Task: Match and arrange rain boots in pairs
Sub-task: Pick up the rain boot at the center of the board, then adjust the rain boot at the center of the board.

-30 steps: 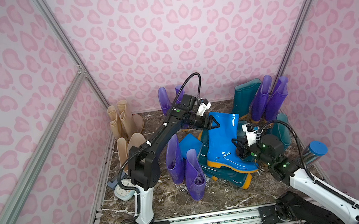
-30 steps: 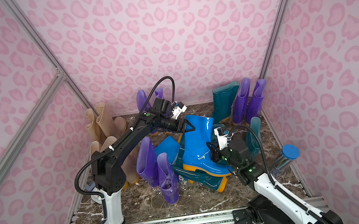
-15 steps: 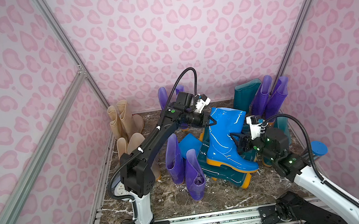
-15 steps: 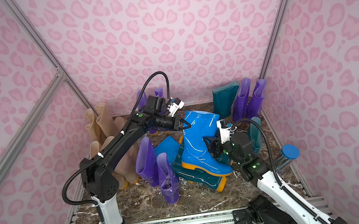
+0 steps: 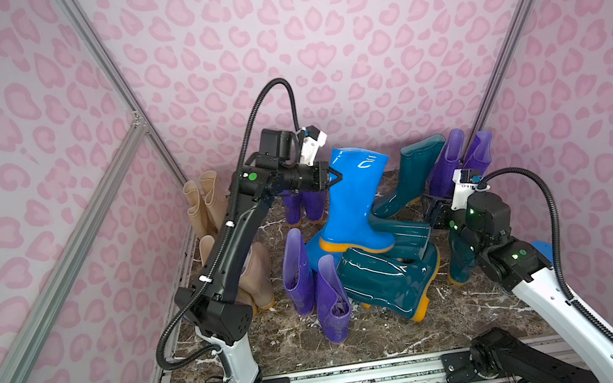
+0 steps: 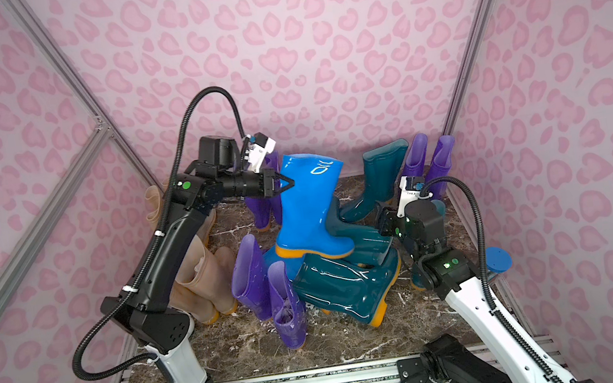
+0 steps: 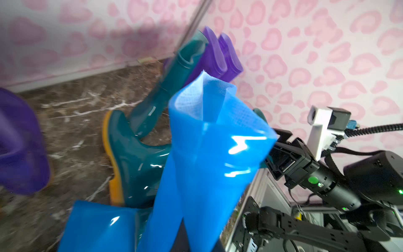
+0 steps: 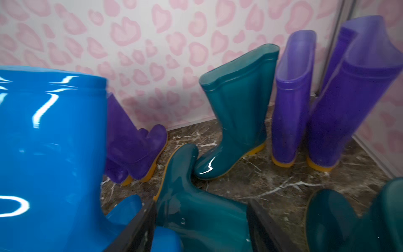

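Note:
My left gripper (image 5: 335, 177) is shut on the top rim of a bright blue rain boot (image 5: 352, 202), which it holds upright. The boot's orange sole hangs just over teal boots (image 5: 389, 282) that lie on the floor. In the left wrist view the pinched blue shaft (image 7: 209, 157) fills the middle. A second blue boot (image 5: 315, 248) lies underneath. My right gripper (image 5: 436, 215) stands open to the right of the blue boot. In the right wrist view its fingers (image 8: 139, 229) straddle a lying teal boot (image 8: 196, 213) without closing on it.
Purple pairs (image 5: 304, 205) stand at the back right (image 5: 461, 160), the front centre (image 5: 311, 284) and behind my left gripper. Beige boots (image 5: 201, 202) line the left wall. A teal boot (image 5: 412, 178) stands at the back. A blue-lidded cylinder (image 6: 498, 260) sits by the right wall.
My right gripper has opened, let go of the blue boot and drawn back to the right. My left gripper has shut on the boot's rim and raised it.

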